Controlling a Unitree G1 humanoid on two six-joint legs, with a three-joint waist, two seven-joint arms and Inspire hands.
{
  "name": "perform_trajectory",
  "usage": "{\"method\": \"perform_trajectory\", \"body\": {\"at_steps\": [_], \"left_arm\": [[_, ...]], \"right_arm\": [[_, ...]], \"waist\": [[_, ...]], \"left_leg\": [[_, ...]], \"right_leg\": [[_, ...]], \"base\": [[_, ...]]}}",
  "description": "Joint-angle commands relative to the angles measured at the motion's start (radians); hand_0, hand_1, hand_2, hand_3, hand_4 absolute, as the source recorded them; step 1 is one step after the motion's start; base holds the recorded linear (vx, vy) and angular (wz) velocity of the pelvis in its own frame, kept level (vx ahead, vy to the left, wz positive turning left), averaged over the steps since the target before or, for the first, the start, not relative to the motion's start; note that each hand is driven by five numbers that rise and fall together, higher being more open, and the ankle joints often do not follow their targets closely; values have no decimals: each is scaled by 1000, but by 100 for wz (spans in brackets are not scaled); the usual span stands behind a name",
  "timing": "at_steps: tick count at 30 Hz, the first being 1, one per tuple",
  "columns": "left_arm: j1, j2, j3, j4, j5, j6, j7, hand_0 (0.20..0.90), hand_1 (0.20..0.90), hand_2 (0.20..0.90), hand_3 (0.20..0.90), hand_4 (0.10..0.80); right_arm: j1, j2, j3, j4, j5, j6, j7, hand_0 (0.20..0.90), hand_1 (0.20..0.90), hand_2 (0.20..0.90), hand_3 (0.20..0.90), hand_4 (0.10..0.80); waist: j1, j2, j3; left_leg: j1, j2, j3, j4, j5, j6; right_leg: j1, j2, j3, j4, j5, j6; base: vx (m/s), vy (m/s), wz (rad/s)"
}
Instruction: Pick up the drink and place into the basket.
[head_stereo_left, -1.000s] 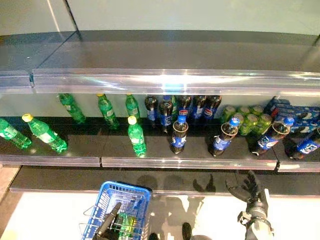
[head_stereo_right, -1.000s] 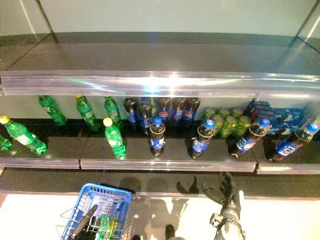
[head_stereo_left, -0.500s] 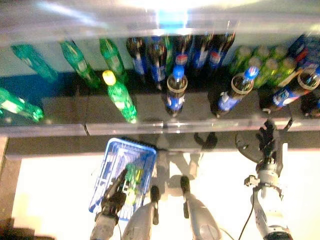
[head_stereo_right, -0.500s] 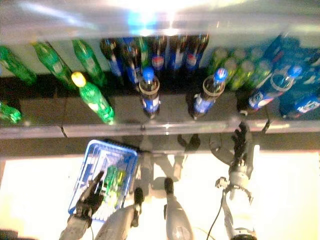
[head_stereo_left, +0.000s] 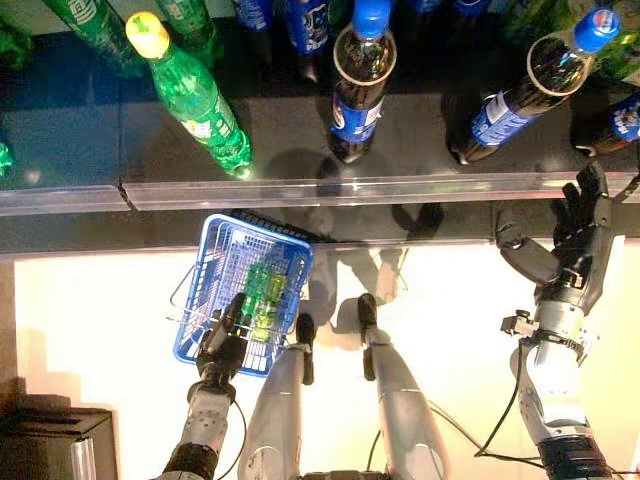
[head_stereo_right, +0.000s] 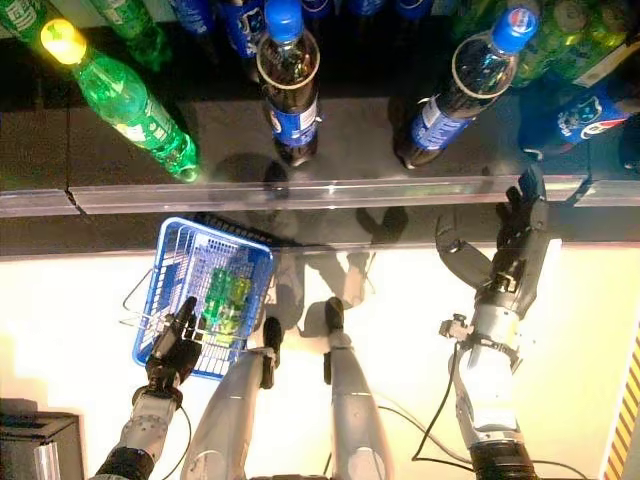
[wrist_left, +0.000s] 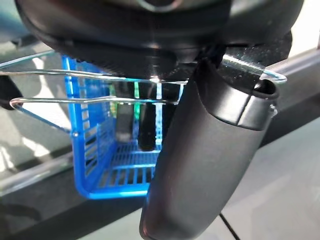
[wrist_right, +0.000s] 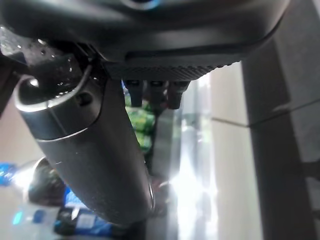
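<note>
Blue basket (head_stereo_left: 222, 300) hangs below the shelf's (head_stereo_left: 300, 190) front edge, carried by the left hand (head_stereo_left: 222, 348) — its fingers are curled round the wire handle (wrist_left: 90, 75), as the left wrist view shows. Inside the basket lies a green drink bottle (head_stereo_left: 262, 292), lengthwise along the basket's floor.

On the shelf above, near its front edge: a green bottle with a yellow cap (head_stereo_left: 190, 95) toward the left, a dark cola bottle with a blue cap (head_stereo_left: 358, 85) at the middle, another cola bottle (head_stereo_left: 520, 95) toward the right. More bottles crowd the shelf's back.

Right hand (head_stereo_left: 580, 240) is raised just below the shelf's front edge at the right — fingers straight and spread, thumb held apart, touching nothing and holding nothing.
</note>
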Motion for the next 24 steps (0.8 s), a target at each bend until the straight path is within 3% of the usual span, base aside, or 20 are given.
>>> {"method": "perform_trajectory", "body": {"at_steps": [1, 11, 24], "left_arm": [[45, 97, 52, -165, -40, -96, -104, 300, 300, 300, 200, 100], [55, 92, 69, -146, -86, -63, -110, 300, 300, 300, 200, 100], [49, 103, 79, -115, -94, -40, -109, 300, 300, 300, 200, 100]], "right_arm": [[-50, -84, -97, -183, -34, -136, -25, 900, 900, 900, 900, 800], [-138, -91, -90, -213, -10, -71, 17, 900, 900, 900, 900, 800], [-237, -69, -82, -113, 70, -32, 17, 900, 900, 900, 900, 800]], "waist": [[2, 5, -13], [18, 22, -13], [44, 30, -13]], "left_leg": [[-26, -84, -84, 31, -46, 54], [-26, -91, -83, 23, -35, 50], [-8, -99, -92, 10, -27, 49]], "right_leg": [[59, 36, -92, 73, -119, 4], [61, 24, -106, 72, -128, -3], [81, 17, -124, 77, -140, -11]], "base": [[0, 0, 0], [0, 0, 0], [11, -2, 4]]}}
